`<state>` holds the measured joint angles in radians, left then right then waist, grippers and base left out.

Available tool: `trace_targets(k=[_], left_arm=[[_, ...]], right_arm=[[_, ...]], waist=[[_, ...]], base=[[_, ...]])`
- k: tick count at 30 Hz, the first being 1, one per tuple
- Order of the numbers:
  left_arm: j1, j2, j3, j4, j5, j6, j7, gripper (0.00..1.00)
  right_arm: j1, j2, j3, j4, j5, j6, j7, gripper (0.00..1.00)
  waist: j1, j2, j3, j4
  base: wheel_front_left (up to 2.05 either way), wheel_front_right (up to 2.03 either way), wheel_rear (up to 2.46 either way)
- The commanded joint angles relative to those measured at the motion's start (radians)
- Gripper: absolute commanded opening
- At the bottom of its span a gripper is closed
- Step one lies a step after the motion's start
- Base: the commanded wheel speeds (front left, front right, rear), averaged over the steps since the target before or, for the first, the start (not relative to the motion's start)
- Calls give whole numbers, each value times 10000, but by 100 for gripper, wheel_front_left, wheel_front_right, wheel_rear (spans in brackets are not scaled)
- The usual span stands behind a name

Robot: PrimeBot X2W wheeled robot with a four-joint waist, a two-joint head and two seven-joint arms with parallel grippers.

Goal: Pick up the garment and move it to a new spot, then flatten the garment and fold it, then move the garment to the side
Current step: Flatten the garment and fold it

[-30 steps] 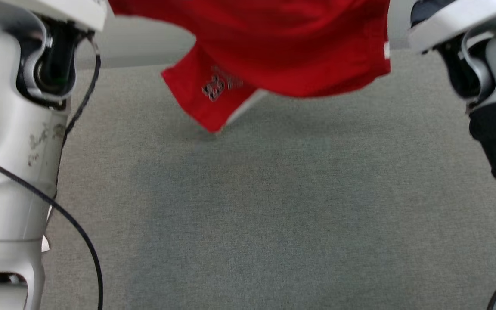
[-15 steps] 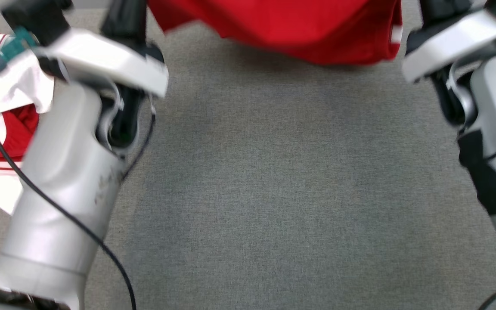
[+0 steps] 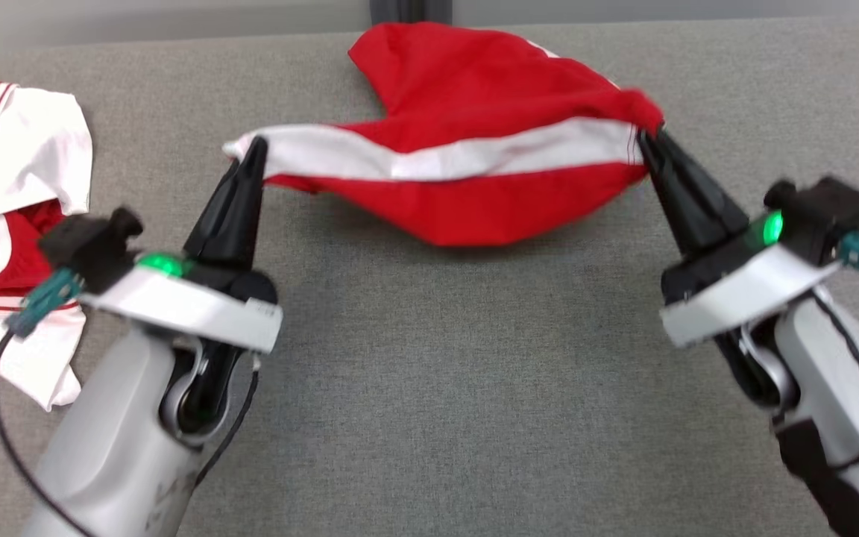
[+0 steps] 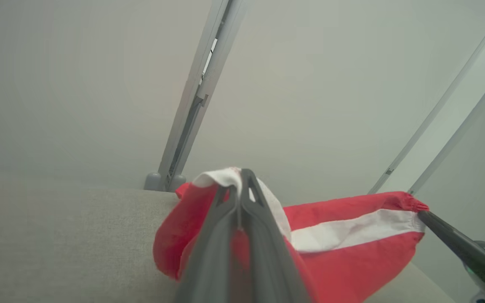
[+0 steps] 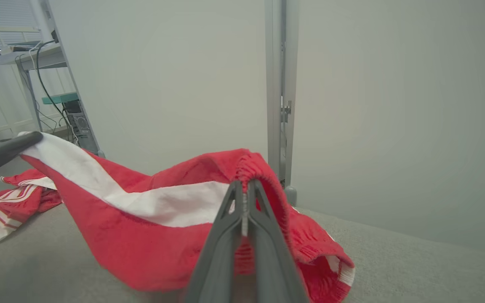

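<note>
The left gripper [image 3: 254, 149] and right gripper [image 3: 646, 138] are each clenched on an end of the red-and-white garment [image 3: 474, 186], which sags between them near the far edge of the bench [image 3: 429, 373]; both pinch only a thin hem, so an uneven pull could slip one end free.
</note>
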<state>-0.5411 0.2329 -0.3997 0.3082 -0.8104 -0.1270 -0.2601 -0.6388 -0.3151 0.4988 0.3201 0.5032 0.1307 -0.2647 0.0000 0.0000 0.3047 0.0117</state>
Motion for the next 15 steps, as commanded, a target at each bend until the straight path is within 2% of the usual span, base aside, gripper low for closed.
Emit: trace_targets(k=[1,5,9,13,15], left_arm=[[151,95,112,-90,-18,-51,-45,0],[1551,275,444,-1009,-63,-53,-47,0],[2934,410,596,-1918,163,-43,-49,0],[4163,191,1084,-2706,438,-43,-50,0],[4821,87,1296,-3050,616,-40,-50,0]], right_arm=[[185,-58,-18,-90,4,1,-16,0],[1417,-155,-222,-735,-42,1,-15,0],[2783,32,-857,-1387,30,1,-15,0],[4159,122,-1301,-2118,68,1,-17,0],[4868,140,-1189,-2431,116,1,-17,0]], waist=[[0,0,-85,-32],[0,0,-427,-10],[0,0,-857,97],[0,0,-1272,281],[0,0,-1517,349]], base=[[0,0,0],[0,0,0],[0,0,0],[0,0,0],[0,0,0]])
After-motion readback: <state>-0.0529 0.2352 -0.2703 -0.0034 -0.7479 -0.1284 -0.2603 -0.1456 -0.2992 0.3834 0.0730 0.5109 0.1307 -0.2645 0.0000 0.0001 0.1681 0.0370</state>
